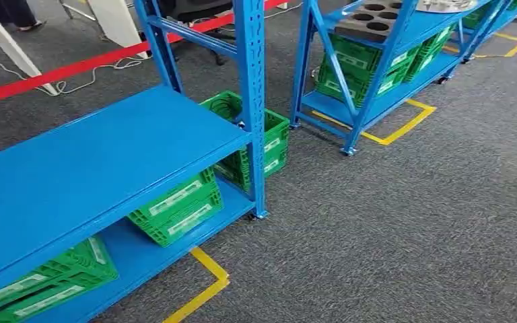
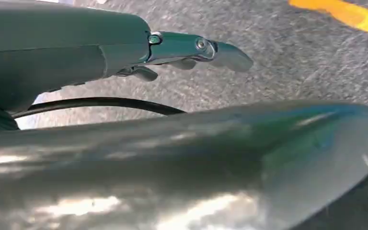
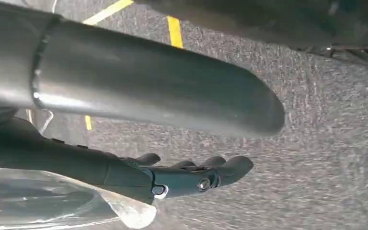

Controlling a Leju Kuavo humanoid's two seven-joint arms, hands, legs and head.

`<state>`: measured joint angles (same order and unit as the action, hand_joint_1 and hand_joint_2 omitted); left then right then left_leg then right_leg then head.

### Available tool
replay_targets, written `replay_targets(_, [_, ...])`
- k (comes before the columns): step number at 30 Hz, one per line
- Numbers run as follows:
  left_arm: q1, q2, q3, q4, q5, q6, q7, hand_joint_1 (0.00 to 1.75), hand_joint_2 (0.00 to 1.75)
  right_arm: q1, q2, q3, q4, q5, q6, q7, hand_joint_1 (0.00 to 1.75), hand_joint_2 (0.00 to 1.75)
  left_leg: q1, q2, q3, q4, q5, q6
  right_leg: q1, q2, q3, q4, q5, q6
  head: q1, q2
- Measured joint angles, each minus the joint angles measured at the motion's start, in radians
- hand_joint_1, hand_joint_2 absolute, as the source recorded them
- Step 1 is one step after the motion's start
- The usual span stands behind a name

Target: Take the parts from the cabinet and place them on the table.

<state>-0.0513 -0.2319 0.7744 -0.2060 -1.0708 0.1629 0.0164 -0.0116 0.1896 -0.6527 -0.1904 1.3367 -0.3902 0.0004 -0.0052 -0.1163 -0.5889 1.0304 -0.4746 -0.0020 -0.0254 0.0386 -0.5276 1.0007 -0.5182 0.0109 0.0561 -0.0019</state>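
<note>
Both hands hang low over the grey carpet [image 1: 410,222]: my left hand [image 2: 187,50] is loosely spread and holds nothing, while my right hand [image 3: 191,177] has its fingers stretched out beside a sheet of clear plastic [image 3: 52,201], and I cannot tell whether it grips that. What I take for the parts, a silvery piece [image 1: 444,5] and a dark tray with round holes [image 1: 370,19], sit on the top shelf of the far blue rack [image 1: 350,114]. They lie far and to the right, so my right hand looks nearer, and neither seems within reach.
</note>
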Motion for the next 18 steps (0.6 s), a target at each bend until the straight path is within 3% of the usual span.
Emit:
replay_targets(1, [0.0,0.0,0.0,0.0,0.0,0.001,0.0,0.0,0.0,0.001,0.0,0.0,0.0,0.0,-0.001,-0.003,0.0,0.0,-0.004,0.054,-0.017,0.039,-0.03,-0.006,0.0,-0.011,0.003,-0.003,0.0,-0.003,-0.014,0.0])
replay_targets(2, [-0.002,0.0,0.0,0.0,0.0,0.001,0.0,0.0,0.0,0.003,0.0,0.0,0.001,0.0,-0.002,-0.005,0.0,0.0,-0.001,0.08,-0.05,0.109,-0.069,-0.012,0.001,-0.028,0.005,-0.003,-0.003,-0.007,-0.017,0.0])
replay_targets(4, [-0.003,0.0,0.0,0.0,0.0,0.001,0.0,0.0,0.0,0.008,0.0,0.0,0.001,0.0,-0.002,-0.005,0.0,0.0,0.006,0.102,-0.122,0.265,-0.135,-0.021,0.003,-0.065,0.007,-0.003,-0.008,-0.011,-0.017,0.0])
replay_targets(5, [-0.002,0.0,0.0,0.0,0.0,0.001,0.0,0.0,0.0,0.009,0.0,0.0,0.001,0.0,-0.002,-0.005,0.0,0.0,0.009,0.106,-0.137,0.299,-0.139,-0.024,0.004,-0.079,0.008,-0.003,-0.009,-0.011,-0.016,0.0])
replay_targets(6, [0.0,0.001,0.0,0.0,0.0,0.001,0.0,0.0,0.0,0.009,0.0,0.0,0.001,0.0,-0.003,-0.005,0.0,0.0,0.012,0.11,-0.127,0.28,-0.115,-0.026,0.004,-0.095,0.011,-0.002,-0.012,-0.01,-0.017,0.0])
replay_targets(7, [0.001,0.002,0.001,0.0,0.0,0.002,0.0,0.0,0.0,0.007,0.0,0.0,0.001,0.0,-0.003,-0.005,0.0,0.0,0.013,0.114,-0.098,0.223,-0.077,-0.027,0.004,-0.106,0.015,-0.002,-0.015,-0.008,-0.017,0.0])
replay_targets(8, [0.001,0.002,0.001,0.0,0.0,0.002,0.0,0.0,0.0,0.006,0.0,0.0,0.001,0.0,-0.003,-0.005,0.0,0.0,0.014,0.125,-0.05,0.131,-0.028,-0.025,0.003,-0.119,0.022,-0.002,-0.02,-0.006,-0.018,0.0])
replay_targets(9, [0.001,0.003,0.001,0.0,0.0,0.002,0.0,0.0,0.0,0.006,0.0,0.0,0.001,0.0,-0.003,-0.005,0.0,0.0,0.012,0.157,-0.003,0.04,0.012,-0.02,0.003,-0.13,0.03,-0.003,-0.025,-0.001,-0.017,0.0])
replay_targets(10, [0.0,0.002,0.001,0.0,0.0,0.002,0.0,0.0,0.0,0.007,0.0,0.0,0.002,0.0,-0.003,-0.006,0.0,0.0,0.0,0.22,0.022,-0.002,-0.002,-0.015,0.008,-0.139,0.027,-0.003,-0.03,0.008,-0.017,0.0])
replay_targets(11, [-0.003,0.002,0.001,0.0,0.0,0.002,0.0,0.0,0.0,0.007,0.0,0.0,0.002,0.001,-0.005,-0.008,0.0,0.0,-0.004,0.215,0.02,-0.01,-0.002,-0.003,0.013,-0.149,0.027,0.0,-0.037,0.015,-0.017,0.0])
replay_targets(14, [0.002,0.002,0.001,0.0,0.0,0.002,0.0,0.0,0.0,0.001,0.0,0.001,0.002,0.003,-0.01,-0.013,0.0,0.0,-0.006,0.177,0.013,-0.013,-0.003,0.013,0.014,-0.188,0.054,-0.011,-0.039,0.027,-0.016,0.0])
replay_targets(15, [0.002,0.001,0.001,0.0,-0.002,0.003,0.0,0.0,0.0,-0.002,0.0,0.002,0.002,0.003,-0.011,-0.013,0.0,0.0,0.005,0.164,0.021,-0.022,0.005,0.024,0.009,-0.171,0.044,-0.008,-0.051,0.035,-0.015,0.0])
replay_targets(16, [0.002,0.001,0.001,0.0,-0.002,0.003,0.0,0.0,0.0,-0.002,0.0,0.002,0.002,0.004,-0.011,-0.015,0.0,0.0,0.005,0.153,0.02,-0.024,0.007,0.029,0.009,-0.106,0.035,0.02,-0.07,0.037,-0.007,0.0])
replay_targets(17, [0.001,0.0,0.001,0.0,-0.005,0.003,0.0,0.0,0.0,-0.002,0.0,0.003,0.002,0.003,-0.012,-0.016,0.0,0.0,0.005,0.141,0.018,-0.024,0.008,0.033,0.009,-0.067,0.004,0.084,-0.105,0.037,-0.004,0.0])
replay_targets(18, [-0.002,0.0,0.001,0.0,-0.008,0.003,0.0,0.0,0.0,-0.001,0.0,0.003,0.002,-0.001,-0.011,-0.016,0.0,0.0,0.005,0.126,0.017,-0.023,0.008,0.036,0.009,-0.048,-0.044,0.181,-0.145,0.038,-0.004,0.0])
